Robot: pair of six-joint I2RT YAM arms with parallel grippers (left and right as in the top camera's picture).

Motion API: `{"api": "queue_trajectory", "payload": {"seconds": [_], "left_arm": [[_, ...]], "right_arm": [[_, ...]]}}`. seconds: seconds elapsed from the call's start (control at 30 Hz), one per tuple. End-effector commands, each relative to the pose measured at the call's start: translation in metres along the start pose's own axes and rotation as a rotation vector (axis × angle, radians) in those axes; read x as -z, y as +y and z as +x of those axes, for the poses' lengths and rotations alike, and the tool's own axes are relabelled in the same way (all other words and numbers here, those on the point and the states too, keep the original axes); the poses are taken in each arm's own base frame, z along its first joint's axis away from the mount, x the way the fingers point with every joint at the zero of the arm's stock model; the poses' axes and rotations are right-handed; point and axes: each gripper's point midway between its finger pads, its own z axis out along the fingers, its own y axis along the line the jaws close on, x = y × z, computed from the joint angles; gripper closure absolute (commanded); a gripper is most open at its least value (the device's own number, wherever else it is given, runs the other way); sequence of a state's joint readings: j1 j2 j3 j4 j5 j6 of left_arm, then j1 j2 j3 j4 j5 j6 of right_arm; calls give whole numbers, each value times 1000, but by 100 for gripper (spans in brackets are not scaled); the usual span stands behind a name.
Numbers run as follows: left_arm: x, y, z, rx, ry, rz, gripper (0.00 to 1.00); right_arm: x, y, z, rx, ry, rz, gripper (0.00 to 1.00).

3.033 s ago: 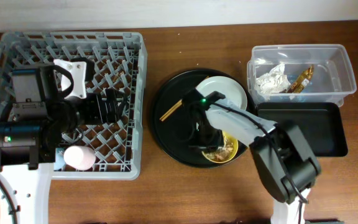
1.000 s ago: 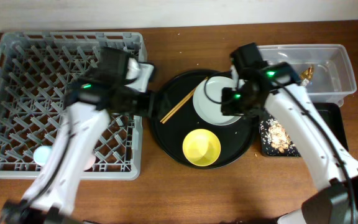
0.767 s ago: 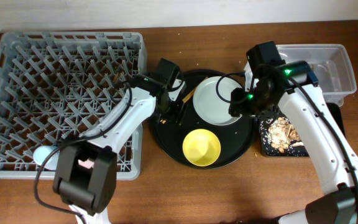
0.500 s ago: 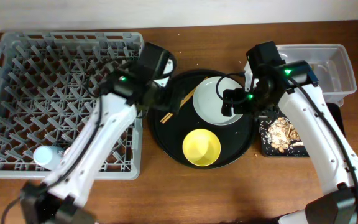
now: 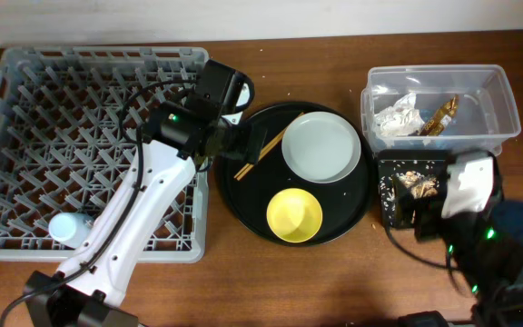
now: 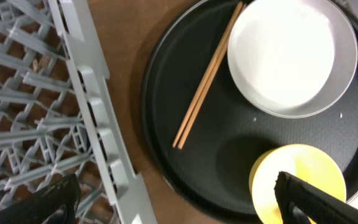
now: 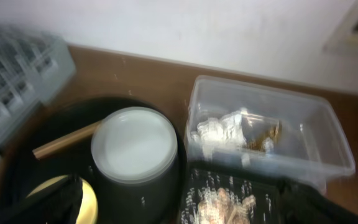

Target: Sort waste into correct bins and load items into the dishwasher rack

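Tissue (image 5: 396,119), wrapper (image 5: 441,113), scraps (image 5: 417,181) binned at 3 o'clock; blue cup (image 5: 64,225) in rack (image 5: 25,109). Plate (image 6: 291,56), bowl (image 5: 294,214), chopsticks (image 6: 207,74) remain. Left gripper (image 6: 176,193) and right gripper (image 7: 179,193): jaws apart, empty.

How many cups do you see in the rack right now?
1: a blue cup at the near-left corner of the dishwasher rack. Another could be hidden under the left arm.

The right claw (image 5: 414,207) has drawn back from the plate (image 5: 320,147).
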State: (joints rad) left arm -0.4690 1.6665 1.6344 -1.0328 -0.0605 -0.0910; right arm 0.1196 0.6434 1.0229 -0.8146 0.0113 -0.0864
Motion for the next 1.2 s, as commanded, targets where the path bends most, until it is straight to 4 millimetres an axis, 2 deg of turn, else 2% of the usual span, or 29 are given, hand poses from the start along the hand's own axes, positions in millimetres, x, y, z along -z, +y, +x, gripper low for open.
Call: {"api": "queue_trajectory", "payload": {"seconds": [0.0,0.03,0.13,0.2,0.27,0.5,0.53,0.57,0.63,0.67,0.73,0.77,0.8,0.83,0.87,0.9,0.97,1.03,1.17], "left_arm": [[0,1,-1,6,0,-4,1],[0,1,-1,6,0,-4,1],[0,1,-1,6,0,-4,1],[0,1,-1,6,0,-4,1],[0,1,-1,6,0,-4,1],[0,1,-1,6,0,-4,1],[0,-8,0,13,4,45,1],[2,-27,2,14,16,160,1],[-2,-34,-15,11,-51,195,1],[-13,-35,-17,11,-53,193,1],[-67,-26,-10,9,16,116,4],[-98,-29,-5,-71,49,123,11],[-118,-31,1,-95,79,129,28],[-135,-30,6,-159,97,122,40],[-152,-21,9,-196,113,71,46],[-167,-16,17,-225,141,41,46],[-193,-19,27,-247,171,55,50],[-210,-24,36,-274,194,82,55],[-220,-25,41,-275,204,83,55]], "right_arm": [[-19,-2,81,-8,-32,42,1],[-25,-3,99,-11,-72,54,2],[-51,-4,132,-14,-244,87,1],[-71,0,144,-9,-297,73,2],[-74,3,139,-4,-361,63,1],[-75,2,140,-4,-358,63,1],[-75,2,140,-4,-358,63,2],[-75,2,140,-4,-358,63,2],[-75,2,140,-4,-358,63,2],[-75,2,140,-4,-358,63,1],[-75,2,140,-4,-358,63,2],[-75,2,140,-4,-358,63,2],[-75,2,140,-4,-358,63,1],[-75,2,140,-4,-358,63,2],[-75,2,140,-4,-358,63,2],[-75,2,140,-4,-358,63,1],[-75,2,140,-4,-358,63,1],[-75,2,140,-4,-358,63,2],[-75,2,140,-4,-358,63,2]]}}
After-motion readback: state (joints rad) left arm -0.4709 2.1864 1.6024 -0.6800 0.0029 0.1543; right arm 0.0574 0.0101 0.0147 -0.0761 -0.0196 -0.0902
